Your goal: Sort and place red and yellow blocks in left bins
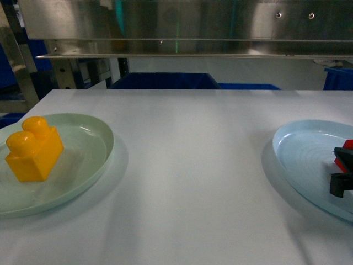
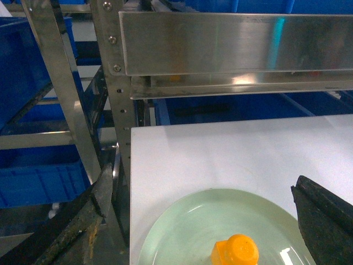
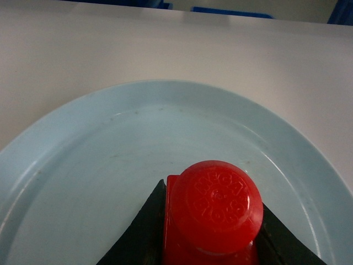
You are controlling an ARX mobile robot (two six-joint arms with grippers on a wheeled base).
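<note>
Yellow block (image 1: 34, 149): two-studded, upright on the pale green plate (image 1: 88, 165) at the counter's (image 1: 193, 165) left edge, untouched.

Left gripper (image 2: 209, 221): held back from that plate with jaws spread wide, one dark finger either side of the wrist view, nothing between them; the yellow block's stud shows below and between, so the pose reads as waiting short of the plate.

Red block (image 3: 212, 212): on the pale blue plate (image 3: 99, 165) at the counter's right edge, barely visible at the head view's margin.

Right gripper (image 3: 212, 243): jaws closed against both flanks of the red block, stud up; whether it is lifted off the plate cannot be told.

Blue bins (image 1: 160, 80): beyond the counter's far edge; more stand in the metal rack (image 2: 66, 99) off its left side. Both blocks remain outside them; sorting not yet done.
</note>
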